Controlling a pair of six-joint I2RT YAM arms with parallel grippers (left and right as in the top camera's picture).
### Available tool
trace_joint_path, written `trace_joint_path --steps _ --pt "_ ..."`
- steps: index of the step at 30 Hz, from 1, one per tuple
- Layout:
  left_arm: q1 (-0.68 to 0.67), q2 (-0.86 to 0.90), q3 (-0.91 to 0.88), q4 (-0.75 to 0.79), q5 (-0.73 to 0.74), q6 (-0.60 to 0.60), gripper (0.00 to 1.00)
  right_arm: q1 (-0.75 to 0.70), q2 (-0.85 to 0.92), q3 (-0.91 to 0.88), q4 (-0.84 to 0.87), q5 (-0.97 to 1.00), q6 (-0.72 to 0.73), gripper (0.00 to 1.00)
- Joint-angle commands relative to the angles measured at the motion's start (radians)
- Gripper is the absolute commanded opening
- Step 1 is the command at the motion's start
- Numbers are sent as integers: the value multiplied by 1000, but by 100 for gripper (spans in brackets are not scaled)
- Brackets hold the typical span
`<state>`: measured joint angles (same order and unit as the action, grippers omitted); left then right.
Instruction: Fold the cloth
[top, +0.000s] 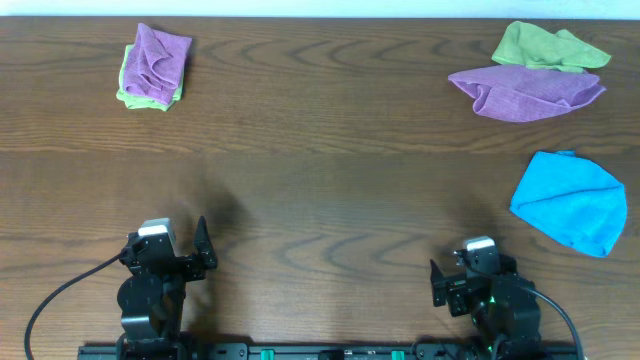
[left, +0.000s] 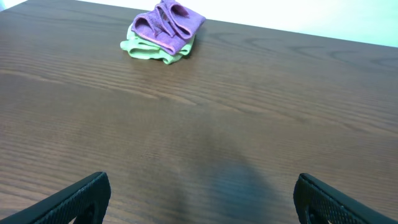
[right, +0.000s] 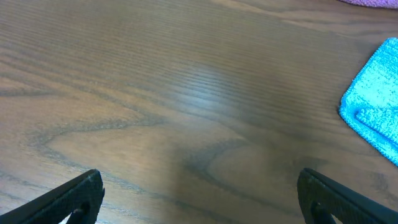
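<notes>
Sky-blue square microfibre cloth (top: 570, 203) lies loosely bunched near the table's right edge. It is ahead and to the right of the right gripper (right: 199, 202), well apart from it. I'd judge it light and limp, slightly grippy on wood, so it will sag and drag; nothing fragile. Best hold is probably a free corner or the near hem, which looks doubled over in the right wrist view.

Right gripper and left gripper (left: 205, 202) are both spread wide, holding nothing.

Dark wood-grain table (top: 320, 150), matte. Far left is a small purple-over-lime-green stack (top: 155, 68). Far right, a crumpled purple cloth (top: 525, 90) touches a crumpled lime-green cloth (top: 545, 45). Pale wall (left: 311, 15) behind.
</notes>
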<state>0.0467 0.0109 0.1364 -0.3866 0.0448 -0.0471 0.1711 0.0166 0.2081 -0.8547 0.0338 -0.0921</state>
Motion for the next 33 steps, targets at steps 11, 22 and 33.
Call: trace_joint_path --steps 11,22,33 --pt "-3 -6 -21 -5 -11 15 95 -13 -11 -14 0 -5 -14 99" --pt "-3 -6 -21 -5 -11 15 96 -13 -11 -14 0 -4 -14 99" --pt "-3 -6 -21 -5 -11 15 95 -14 -11 -14 409 116 121 99"
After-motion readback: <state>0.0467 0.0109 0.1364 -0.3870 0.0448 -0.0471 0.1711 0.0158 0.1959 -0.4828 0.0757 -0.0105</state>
